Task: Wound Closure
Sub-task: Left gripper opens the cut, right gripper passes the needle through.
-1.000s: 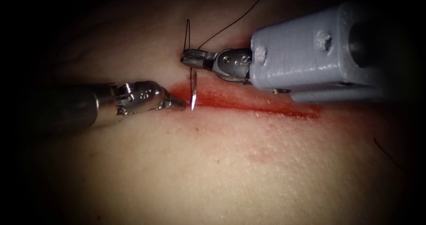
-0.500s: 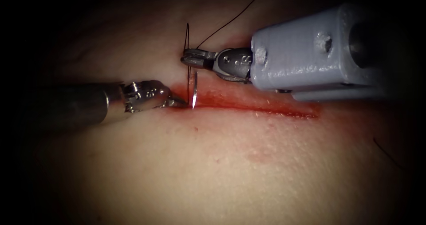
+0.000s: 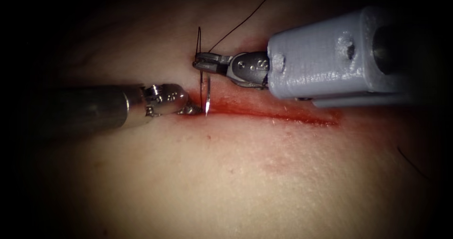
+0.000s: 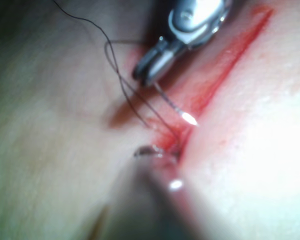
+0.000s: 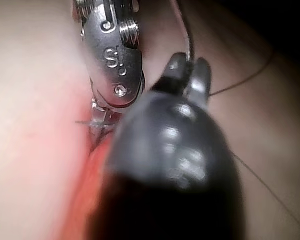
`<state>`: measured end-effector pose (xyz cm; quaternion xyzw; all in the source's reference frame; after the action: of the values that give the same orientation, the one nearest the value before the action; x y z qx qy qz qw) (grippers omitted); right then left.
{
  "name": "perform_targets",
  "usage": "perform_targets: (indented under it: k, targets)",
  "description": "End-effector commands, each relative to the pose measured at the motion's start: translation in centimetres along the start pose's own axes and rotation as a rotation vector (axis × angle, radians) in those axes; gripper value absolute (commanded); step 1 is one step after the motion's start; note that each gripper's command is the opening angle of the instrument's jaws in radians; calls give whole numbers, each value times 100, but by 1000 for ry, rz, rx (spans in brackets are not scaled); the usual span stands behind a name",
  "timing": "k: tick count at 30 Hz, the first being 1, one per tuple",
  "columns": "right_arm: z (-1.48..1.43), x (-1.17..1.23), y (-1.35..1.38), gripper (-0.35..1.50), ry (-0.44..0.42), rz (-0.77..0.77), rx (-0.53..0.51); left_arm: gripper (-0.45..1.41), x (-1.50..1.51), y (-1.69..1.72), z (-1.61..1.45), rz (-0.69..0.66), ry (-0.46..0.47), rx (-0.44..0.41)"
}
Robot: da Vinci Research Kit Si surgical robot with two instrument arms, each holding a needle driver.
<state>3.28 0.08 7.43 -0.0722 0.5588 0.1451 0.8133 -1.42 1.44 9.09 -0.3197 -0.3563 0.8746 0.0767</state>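
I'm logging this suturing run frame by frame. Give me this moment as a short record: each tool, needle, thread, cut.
right tool: shut on the needle, near its swaged end
left tool: tips at the cut's left end
needle: tip down at the cut, entry unclear
thread: trails from the needle up and away
cut: red fluid along it

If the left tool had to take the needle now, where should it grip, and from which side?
Probably the bare stretch of needle between the right tool, which holds it near its swaged end, and the tip at the cut. Come from the left, where the left tool already sits.
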Motion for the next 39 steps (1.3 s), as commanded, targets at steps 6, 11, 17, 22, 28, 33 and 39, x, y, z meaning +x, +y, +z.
perform_targets:
  k: [6,11,17,22,28,33,39]
  targets:
    - [5,-3,-3,-35,1,-4,2,-35,-9,21,7,-81,-4,-168]
    - [6,-4,-3,-35,5,-10,-4,-35,-9,27,-1,-104,80,-237]
    - [14,-11,-14,-35,8,-67,-5,-35,1,28,-20,-98,121,-234]
    - [31,-25,-30,-35,27,-168,12,-35,9,29,-31,-103,134,-220]
    - [47,-45,-42,-35,58,-303,18,-35,5,31,-31,-101,135,-215]
    - [53,-64,-47,-35,62,-376,14,-35,2,32,-32,-98,137,-209]
    - [52,-65,-45,-35,57,-393,9,-35,-4,33,-30,-100,136,-204]
